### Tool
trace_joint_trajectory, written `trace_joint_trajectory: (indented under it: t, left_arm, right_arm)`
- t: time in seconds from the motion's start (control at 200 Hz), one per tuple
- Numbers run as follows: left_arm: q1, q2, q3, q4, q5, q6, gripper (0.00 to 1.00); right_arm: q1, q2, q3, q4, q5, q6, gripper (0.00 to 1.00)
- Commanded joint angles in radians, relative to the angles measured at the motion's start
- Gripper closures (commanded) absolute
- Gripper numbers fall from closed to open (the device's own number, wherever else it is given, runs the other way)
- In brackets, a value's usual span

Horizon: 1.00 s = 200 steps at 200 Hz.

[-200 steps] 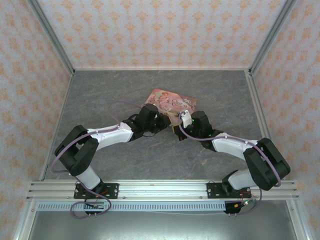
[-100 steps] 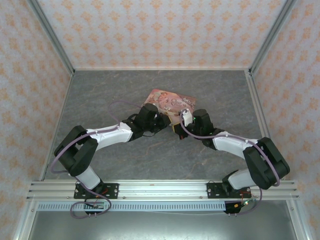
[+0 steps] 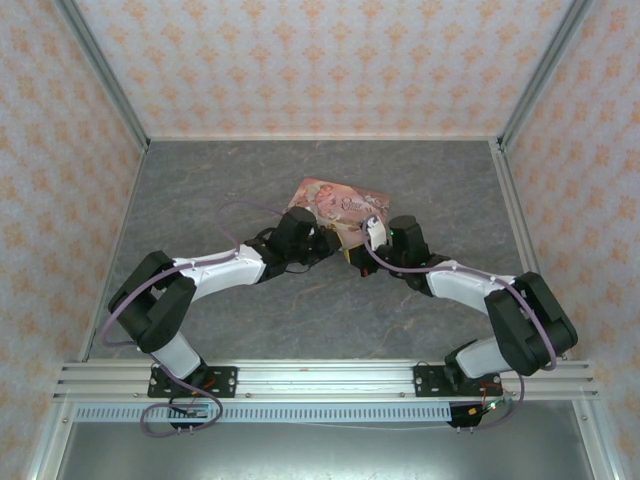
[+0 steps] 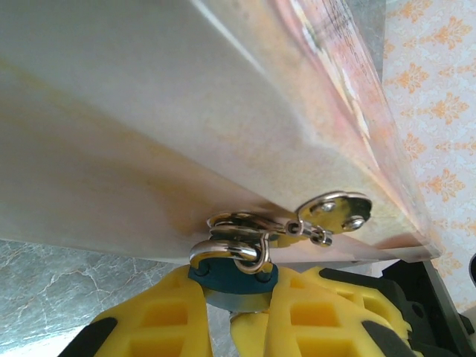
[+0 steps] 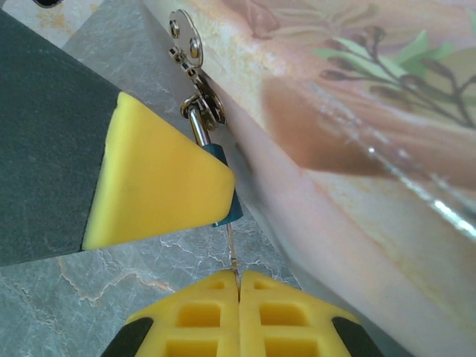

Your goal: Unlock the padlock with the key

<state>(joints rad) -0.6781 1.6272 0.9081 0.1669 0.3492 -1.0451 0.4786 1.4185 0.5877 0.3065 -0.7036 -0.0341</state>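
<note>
The small blue-teal padlock (image 4: 232, 277) hangs by its metal shackle (image 4: 223, 251) from a hasp (image 4: 335, 210) on the edge of the pink illustrated box (image 3: 340, 203). My left gripper (image 4: 232, 288) is shut on the padlock's body. In the right wrist view a sliver of the padlock (image 5: 230, 212) shows behind the left gripper's yellow finger (image 5: 156, 178). My right gripper (image 5: 239, 286) is shut on the key (image 5: 233, 253), a thin pale sliver. The key's tip reaches the padlock's underside. Both grippers meet at the box's near edge (image 3: 345, 252).
The box lies tilted on the grey marbled table (image 3: 250, 180), its side wall close to both grippers (image 5: 335, 223). Patterned walls and metal rails (image 3: 110, 100) enclose the table. Open floor lies to the left, right and front of the box.
My right wrist has edged slightly up toward the box with the key. The left arm has held still on the padlock.
</note>
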Motion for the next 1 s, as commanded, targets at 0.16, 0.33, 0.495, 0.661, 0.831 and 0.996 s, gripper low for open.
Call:
trace_joint_trajectory:
  t: [0.16,0.33,0.495,0.661,0.831,0.996]
  left_arm:
    - [-0.008,-0.035,0.012,0.003,0.022,0.034,0.88]
    - [-0.009,-0.036,0.017,0.000,0.024,0.033,0.88]
    - [-0.009,-0.037,0.023,-0.001,0.029,0.033,0.88]
    - [-0.009,-0.039,0.027,-0.006,0.027,0.029,0.88]
    - [-0.008,-0.053,0.029,-0.025,0.004,0.021,0.88]
    - [-0.007,-0.056,0.037,-0.037,0.000,0.023,0.88]
  right_arm:
    - [-0.014,0.005,0.053,0.035,-0.059,-0.004,1.00]
    - [-0.014,0.013,0.050,0.031,-0.049,-0.013,1.00]
    - [-0.014,0.023,0.049,0.046,-0.056,-0.007,1.00]
    - [-0.014,0.024,0.055,0.025,-0.034,-0.018,1.00]
    - [-0.012,-0.007,0.016,0.002,0.014,-0.041,1.00]
    - [-0.011,-0.012,-0.007,-0.017,0.002,-0.050,1.00]
